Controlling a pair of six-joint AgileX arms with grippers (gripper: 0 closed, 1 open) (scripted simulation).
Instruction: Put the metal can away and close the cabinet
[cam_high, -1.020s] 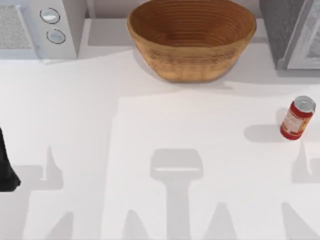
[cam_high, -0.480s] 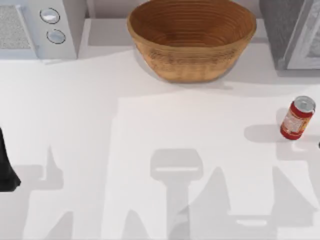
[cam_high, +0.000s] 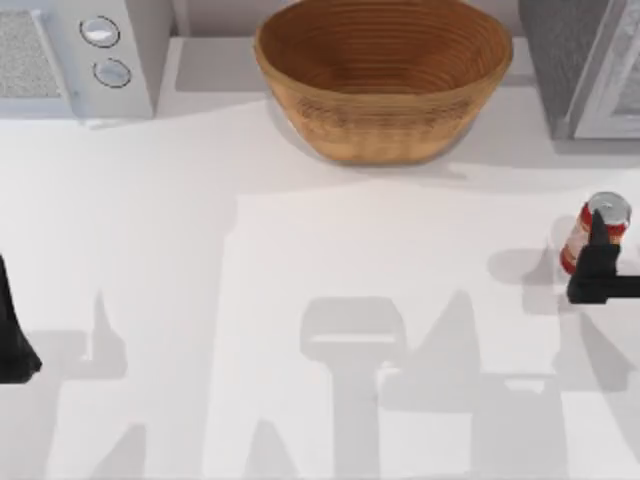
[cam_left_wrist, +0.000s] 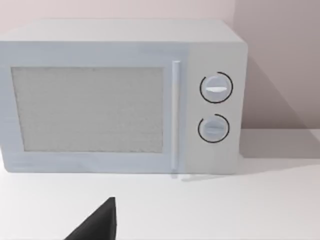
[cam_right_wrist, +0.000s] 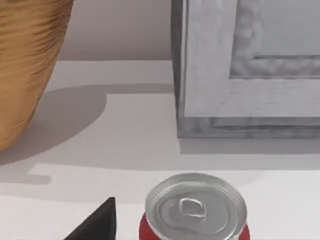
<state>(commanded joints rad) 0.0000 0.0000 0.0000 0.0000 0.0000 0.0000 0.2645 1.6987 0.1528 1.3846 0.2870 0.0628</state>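
Beside cabinet (cam_high: 590, 70) (upright): metal can (cam_high: 600, 215)

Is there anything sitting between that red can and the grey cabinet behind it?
Nothing visible. The metal can stands upright on the table, with only bare tabletop up to the cabinet. The right gripper is right beside the can.

White microwave (cam_left_wrist: 120, 97), dark fingertip (cam_left_wrist: 97, 225) before it
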